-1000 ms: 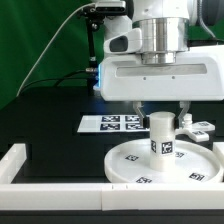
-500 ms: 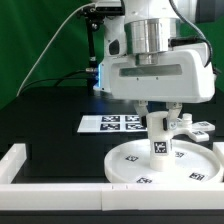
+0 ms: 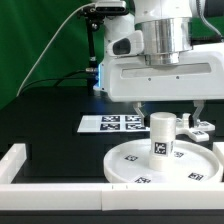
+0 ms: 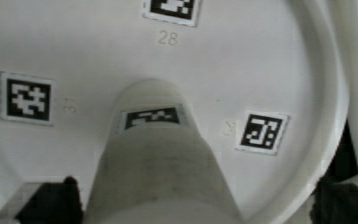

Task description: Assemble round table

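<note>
Half a second ago the pincer's fingers pressed against the sides of the leg. Now the pincer (image 3: pixel 161 111) is released, its two fingers spread wide with a gap on either side, and the wrist body above has swung a little toward the exterior view's right. The leg, the disc and the foot lie as they did before. On the one black table (image 3: pixel 55 120) hangs one white robot arm (image 3: pixel 160 60), straight above the work. One large white plastic round disc with a raised rim (image 3: pixel 128 170) lies flat near the table's near edge, toward the exterior view's right. Three stretches of long white border rail show, one along the near edge (image 3: pixel 55 191), one along the edge at the exterior view's left (image 3: pixel 14 156) and one at its right. One thin flat white marker board (image 3: pixel 100 124), bearing four printed tags, lies beyond the disc toward the middle of the table. One short white cylindrical leg (image 3: pixel 161 135) stands upright at the centre of the disc, free of the fingers. One small white cross-shaped foot (image 3: pixel 198 127) sits on the table just beyond the disc's far rim. In the wrist view the two dark fingertips (image 4: pixel 48 200) flank the leg (image 4: pixel 158 165) without touching it. That view shows three square tags on the disc's face (image 4: pixel 87 50) and one tag on the leg.
</note>
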Controlling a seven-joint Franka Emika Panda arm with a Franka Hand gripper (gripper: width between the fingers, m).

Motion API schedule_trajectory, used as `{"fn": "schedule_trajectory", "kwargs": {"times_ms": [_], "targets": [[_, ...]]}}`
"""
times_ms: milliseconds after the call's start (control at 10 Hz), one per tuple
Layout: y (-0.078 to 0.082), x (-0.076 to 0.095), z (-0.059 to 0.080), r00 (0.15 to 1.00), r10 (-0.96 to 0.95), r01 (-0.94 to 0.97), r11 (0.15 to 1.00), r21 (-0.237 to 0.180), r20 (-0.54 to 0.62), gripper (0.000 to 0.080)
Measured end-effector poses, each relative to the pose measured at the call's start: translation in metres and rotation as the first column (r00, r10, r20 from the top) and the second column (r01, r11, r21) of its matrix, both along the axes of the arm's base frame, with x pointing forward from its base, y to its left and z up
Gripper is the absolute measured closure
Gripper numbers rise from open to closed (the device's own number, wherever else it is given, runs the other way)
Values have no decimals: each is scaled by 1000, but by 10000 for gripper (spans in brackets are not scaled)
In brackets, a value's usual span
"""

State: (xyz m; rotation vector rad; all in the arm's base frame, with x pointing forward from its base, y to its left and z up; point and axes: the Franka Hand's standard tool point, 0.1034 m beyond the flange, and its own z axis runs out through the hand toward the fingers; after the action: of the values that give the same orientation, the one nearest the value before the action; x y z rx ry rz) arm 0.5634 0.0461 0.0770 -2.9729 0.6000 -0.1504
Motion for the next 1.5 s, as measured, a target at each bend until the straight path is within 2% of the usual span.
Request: {"fn": "schedule_trajectory", "kwargs": {"times_ms": [300, 400, 500, 600, 700, 1000, 1100, 1300, 1500], "targets": [[-1, 0, 0, 986, 165, -165, 986, -22, 12, 151], [1, 2, 1, 924, 381, -379, 922, -82, 14, 151], [5, 1, 1, 845, 534, -531, 840, -115, 0, 151], [6, 1, 1, 773, 635, -630, 765, -136, -9, 151], [0, -1, 0, 747, 665, -658, 738, -150, -5, 151], [-5, -2, -1, 593, 805, -797, 579, -173, -34, 151], [-8, -4, -2, 546, 836, -832, 532, -158, -61, 151], [-8, -5, -2, 584, 810, -807, 571, -149, -61, 151], [-8, -5, -2, 628, 776, -774, 616, -145, -56, 400]]}}
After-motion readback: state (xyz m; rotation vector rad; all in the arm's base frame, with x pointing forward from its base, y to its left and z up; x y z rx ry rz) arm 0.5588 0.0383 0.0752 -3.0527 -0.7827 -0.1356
